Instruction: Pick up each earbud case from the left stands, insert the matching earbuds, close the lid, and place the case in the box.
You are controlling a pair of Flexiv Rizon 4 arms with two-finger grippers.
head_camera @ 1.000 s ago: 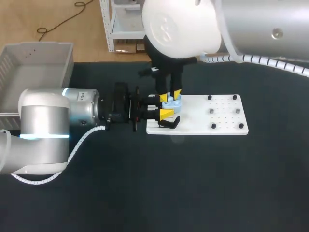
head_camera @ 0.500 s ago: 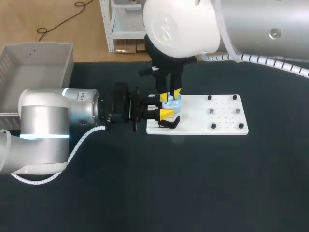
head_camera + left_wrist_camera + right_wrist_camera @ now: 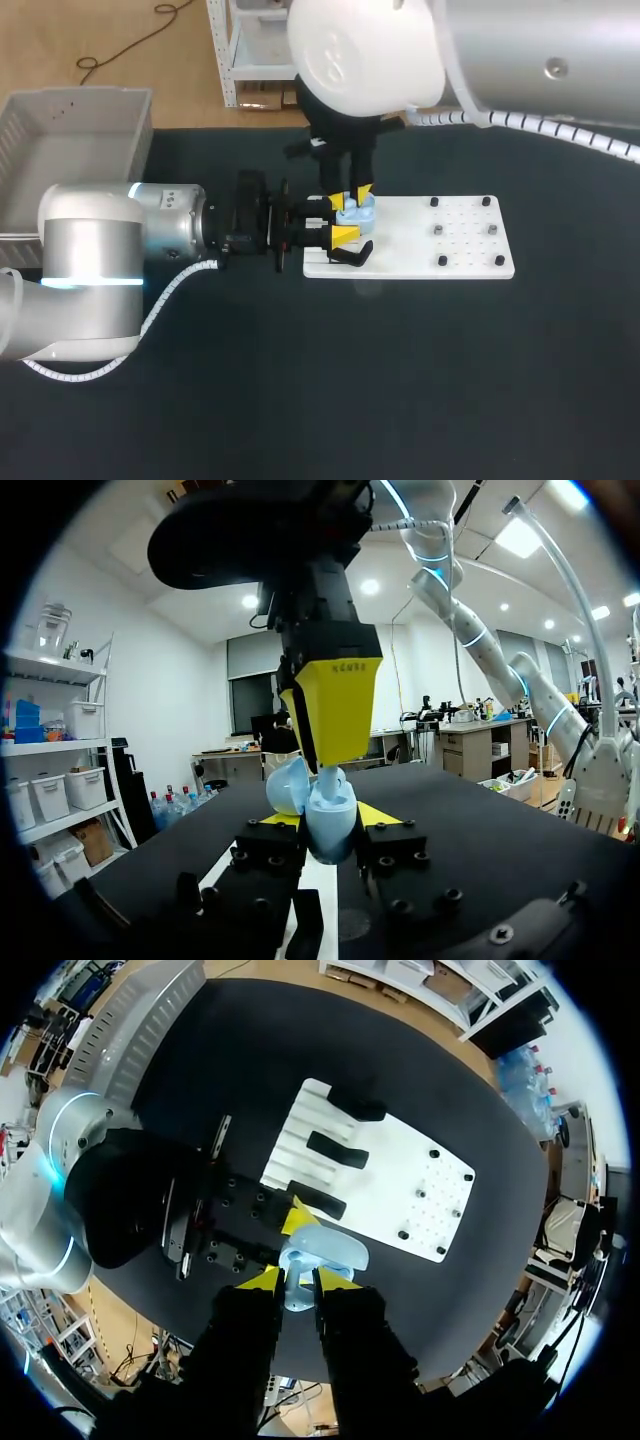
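A pale blue earbud case (image 3: 356,213) with its lid (image 3: 287,783) open is held over the left end of the white board (image 3: 420,245). My left gripper (image 3: 343,221) is shut on the case body (image 3: 331,825), one yellow tip on each side. My right gripper (image 3: 352,196) comes straight down from above. Its fingers (image 3: 335,705) are shut on a small pale blue earbud (image 3: 296,1286) set into the case's mouth (image 3: 322,1250). Seen from the left wrist, the earbud (image 3: 331,777) sits just under the right fingertip, touching the case.
Black stands (image 3: 337,1148) stand on the board's left part, one (image 3: 352,256) just under the case. Small pegs (image 3: 440,230) dot the board's right part. The grey box (image 3: 70,150) stands at the table's far left.
The right arm's wrist housing has edged slightly left. Both grippers and the case stay where they were.
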